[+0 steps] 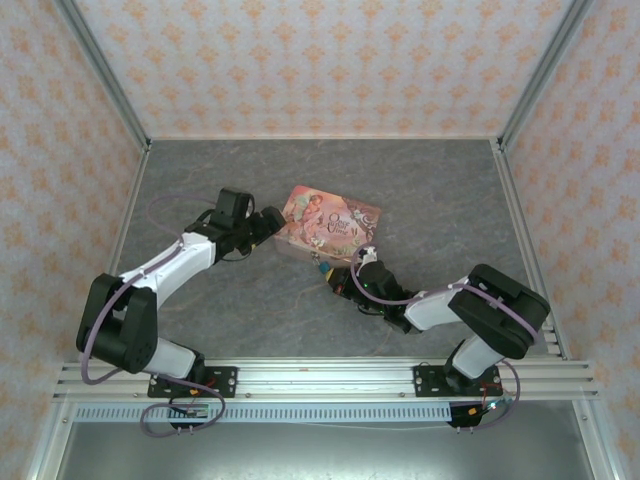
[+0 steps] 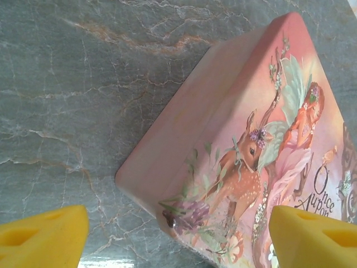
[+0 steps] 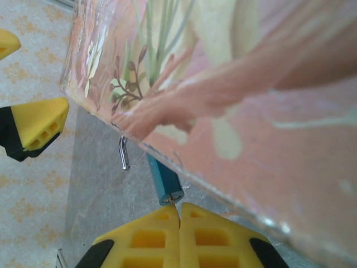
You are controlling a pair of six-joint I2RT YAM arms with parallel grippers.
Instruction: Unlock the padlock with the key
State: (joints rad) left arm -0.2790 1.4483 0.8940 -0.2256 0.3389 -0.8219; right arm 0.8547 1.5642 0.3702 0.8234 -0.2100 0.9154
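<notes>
**Padlock beside the tin, right jaws closed at its end**

The padlock (image 3: 163,177) is lying near the middle of the table (image 1: 430,200), just beside the near side of the pink tin (image 1: 335,225). Its silver shackle (image 3: 124,153) is pointing away from the right gripper (image 3: 179,211). That gripper's jaws are pressing together right at the padlock's keyhole end, and I cannot tell whether a key is sitting between them. The left gripper (image 1: 274,224) is hovering at the tin's left corner, with its jaws standing wide apart.

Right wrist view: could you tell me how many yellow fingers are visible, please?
4. The right fingers meet at the bottom edge, below the padlock; the left fingers stand apart at the left, one mid-height, one in the top corner.
</notes>
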